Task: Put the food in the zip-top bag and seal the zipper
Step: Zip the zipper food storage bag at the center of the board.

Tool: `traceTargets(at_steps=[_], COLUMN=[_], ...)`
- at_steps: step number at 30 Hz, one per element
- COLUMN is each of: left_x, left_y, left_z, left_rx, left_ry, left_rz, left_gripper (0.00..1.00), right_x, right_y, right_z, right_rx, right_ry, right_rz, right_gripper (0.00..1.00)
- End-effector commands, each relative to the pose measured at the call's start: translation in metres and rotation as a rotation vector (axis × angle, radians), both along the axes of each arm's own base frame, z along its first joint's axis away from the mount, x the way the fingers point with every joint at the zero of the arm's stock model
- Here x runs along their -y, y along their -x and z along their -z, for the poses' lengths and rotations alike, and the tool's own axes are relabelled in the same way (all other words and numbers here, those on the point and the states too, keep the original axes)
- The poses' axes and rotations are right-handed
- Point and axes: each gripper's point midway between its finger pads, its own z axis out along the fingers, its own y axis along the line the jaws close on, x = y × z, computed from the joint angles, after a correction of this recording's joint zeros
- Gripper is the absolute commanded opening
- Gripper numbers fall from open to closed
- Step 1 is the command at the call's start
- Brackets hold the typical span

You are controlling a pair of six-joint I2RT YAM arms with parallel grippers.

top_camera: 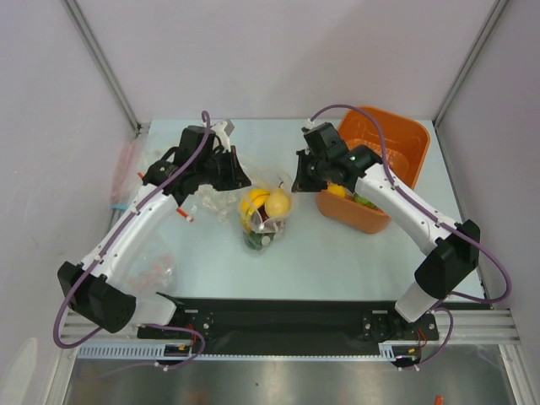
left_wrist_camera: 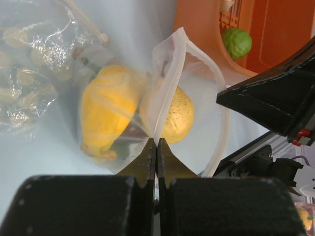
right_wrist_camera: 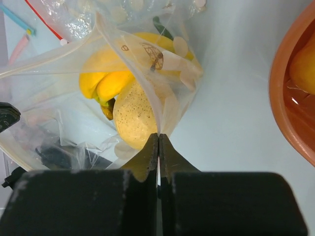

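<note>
The dotted zip-top bag [top_camera: 263,218] lies mid-table holding a pear [top_camera: 278,202], a banana [top_camera: 253,202] and darker food below them. My left gripper [top_camera: 239,180] is shut on the bag's mouth edge from the left; in the left wrist view [left_wrist_camera: 156,143] the film runs between the closed jaws, with the pear [left_wrist_camera: 178,115] and banana [left_wrist_camera: 105,117] behind. My right gripper [top_camera: 298,183] is shut on the opposite mouth edge, also shown in the right wrist view [right_wrist_camera: 158,136]. The zipper strip [left_wrist_camera: 171,54] curves open between them. More food sits in the orange basket, including a lime [left_wrist_camera: 237,43].
The orange basket [top_camera: 403,135] stands at the back right, just beyond my right gripper. Plain clear bags with red and blue strips lie at the left [top_camera: 125,181] and front left [top_camera: 152,272]. Enclosure posts rise at the back corners.
</note>
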Motion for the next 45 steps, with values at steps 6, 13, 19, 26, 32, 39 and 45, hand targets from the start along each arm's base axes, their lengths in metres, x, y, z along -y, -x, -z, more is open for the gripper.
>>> traceTargets(at_steps=[6,13,19,26,32,39,45], left_x=[0.034,0.064,0.091,0.088,0.081,0.068,0.068], left_y=[-0.005,0.002,0.007,0.019,0.045,0.079,0.106], left_z=[-0.035,-0.013,-0.013,-0.025,-0.027,-0.023,-0.015], left_rx=[0.067,0.008,0.006,0.071,0.092,0.223,0.399], left_ry=[0.084,0.059,0.091,0.121,0.176,0.166,0.156], left_rz=[0.105,0.207,0.321,0.360,0.398,0.380,0.372], left_gripper=[0.00,0.01,0.06,0.59,1.00,1.00,0.99], right_x=[-0.010,-0.006,-0.006,0.024,0.039,0.043,0.042], right_y=[-0.010,-0.020,-0.020,-0.029,-0.036,-0.040,-0.039], right_z=[-0.043,-0.071,-0.050,-0.032,-0.030,-0.027,-0.023], right_rx=[0.091,0.201,0.160,0.130,0.106,0.092,0.071], right_ry=[-0.114,-0.212,-0.276,-0.318,-0.365,-0.389,-0.395], right_rz=[0.069,0.164,0.222,0.322,0.367,0.392,0.392], right_gripper=[0.00,0.00,0.00,0.00,0.00,0.00,0.00])
